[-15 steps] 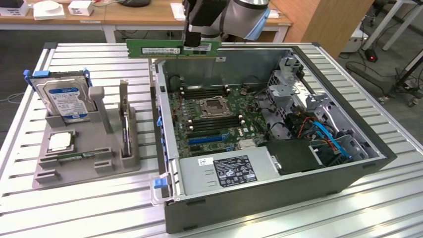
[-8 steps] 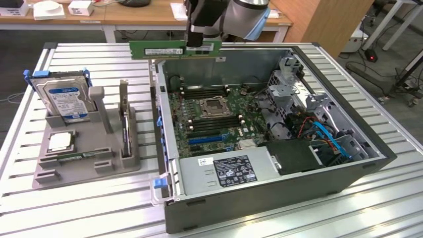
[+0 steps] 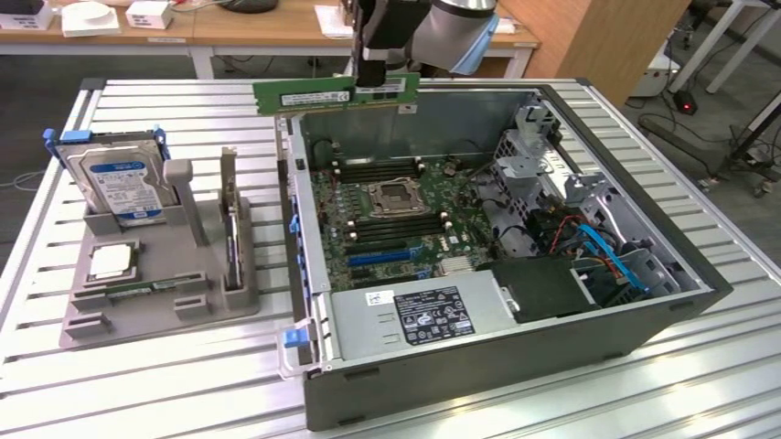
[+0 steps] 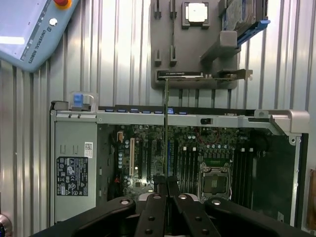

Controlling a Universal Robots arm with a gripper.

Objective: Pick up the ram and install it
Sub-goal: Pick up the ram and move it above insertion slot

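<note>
- Where the exterior view looks down on the slatted metal table (image 3: pixel 123 384), the black two-fingered gripper (image 3: pixel 384 80) hangs over the far edge of the open grey computer case (image 3: pixel 488 375).
- Its fingers are clamped on the ram (image 3: pixel 336 94), a long, thin green circuit-board stick with a white label strip. They pinch it near one end, so most of it juts toward the exterior view's left.
- The stick is in the air, level and on edge. I judge it is held this way so that its contact edge can face down toward the dark memory slots (image 3: pixel 366 168) beside the square silver processor socket (image 3: pixel 393 197).
- On the exterior view's left, a grey moulded parts holder (image 3: pixel 159 306) props up a silver hard drive (image 3: pixel 123 187) with a blue-white label and cradles a small square silver processor chip (image 3: pixel 110 261). The writing on the drive is too small to read.
- In the wrist view, the ram (image 4: pixel 166 128) shows edge-on as a thin line running out from the closed gripper (image 4: pixel 166 183), above the green motherboard (image 4: pixel 148 153).
- It runs roughly parallel to the memory slots (image 4: pixel 190 158), though not over them.
- A pale blue-grey control tablet (image 4: pixel 29 29) on the table reads "UNIVERSAL ROBOTS".
- The black sticker (image 4: pixel 72 176) on the silver power supply is illegible.
</note>
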